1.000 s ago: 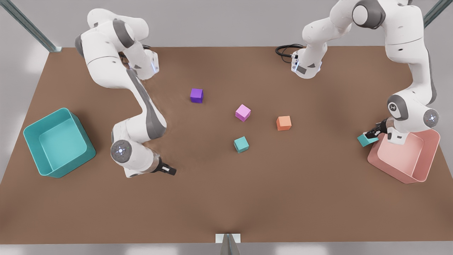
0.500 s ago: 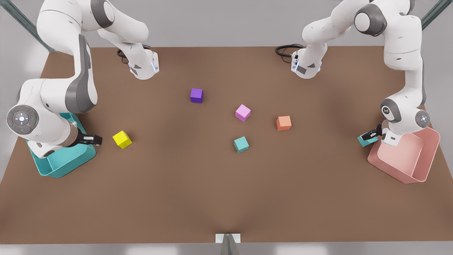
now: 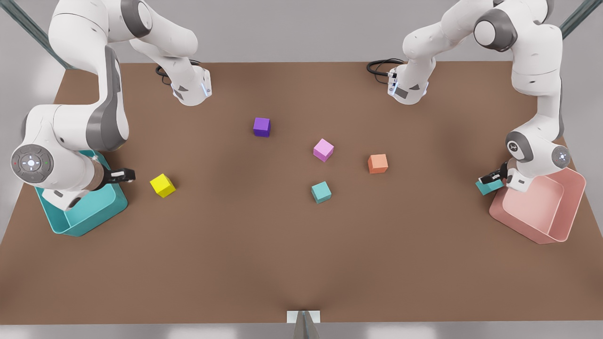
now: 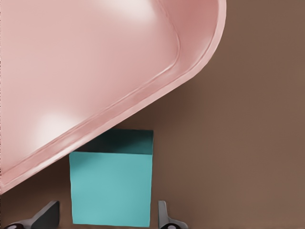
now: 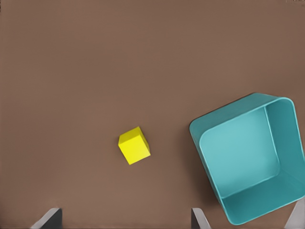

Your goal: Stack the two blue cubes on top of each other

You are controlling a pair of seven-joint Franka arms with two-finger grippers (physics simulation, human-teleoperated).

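One blue cube (image 3: pixel 321 192) sits alone on the brown table near the middle. The other blue cube (image 3: pixel 485 189) (image 4: pixel 112 188) rests against the outer wall of the pink bin (image 3: pixel 541 207) (image 4: pixel 86 71) at the front view's right. My left gripper (image 3: pixel 488 179) (image 4: pixel 106 214) is open there, one finger on each side of this cube with small gaps. My right gripper (image 3: pixel 126 175) (image 5: pixel 125 214) hangs open and holds nothing at the front view's left, over the rim of the teal bin (image 3: pixel 70 221) (image 5: pixel 238 157).
A yellow cube (image 3: pixel 162 185) (image 5: pixel 134 145) lies just beside the right gripper. A purple cube (image 3: pixel 261 126), a pink cube (image 3: pixel 323 149) and an orange cube (image 3: pixel 378 163) lie around the table's middle. The arm bases stand at the far edge.
The right arm swung from the table's middle toward the front view's left to the teal bin, uncovering the yellow cube. The left gripper stayed at the cube by the pink bin, shifting slightly.
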